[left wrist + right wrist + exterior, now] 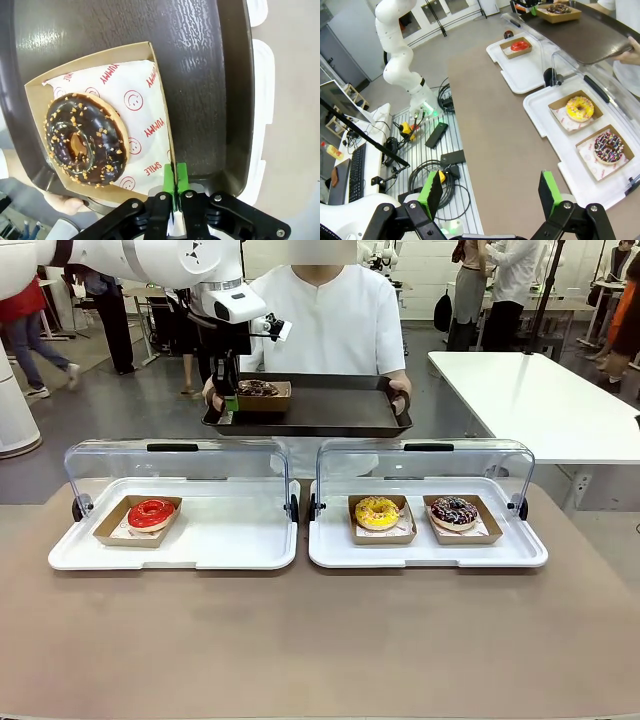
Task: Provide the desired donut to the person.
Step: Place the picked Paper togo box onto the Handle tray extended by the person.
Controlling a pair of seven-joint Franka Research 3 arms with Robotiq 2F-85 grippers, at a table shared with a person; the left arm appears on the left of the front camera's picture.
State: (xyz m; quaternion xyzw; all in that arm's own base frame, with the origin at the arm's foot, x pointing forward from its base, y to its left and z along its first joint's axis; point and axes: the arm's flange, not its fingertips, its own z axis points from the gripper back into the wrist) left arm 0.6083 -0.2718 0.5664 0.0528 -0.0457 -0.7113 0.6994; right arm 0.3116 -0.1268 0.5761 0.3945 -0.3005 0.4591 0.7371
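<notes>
A chocolate donut (258, 388) (85, 142) with nut bits lies in a cardboard tray (264, 402) (100, 60) lined with printed paper. The cardboard tray rests on the left end of a dark serving tray (330, 412) (200, 75) (590, 35) that the person (330, 320) holds in both hands across the table. My left gripper (229, 405) (175, 177) points down at the cardboard tray's near corner, its green pads pinched on the card wall. My right gripper (490, 192) hovers open and empty above the table's right side.
Two white display trays with raised clear lids stand on the brown table. The left one (230, 540) holds a red donut (151, 514); the right one (330, 540) holds a yellow donut (377, 512) and a sprinkled chocolate donut (454, 512). A white table (540, 400) stands at the far right.
</notes>
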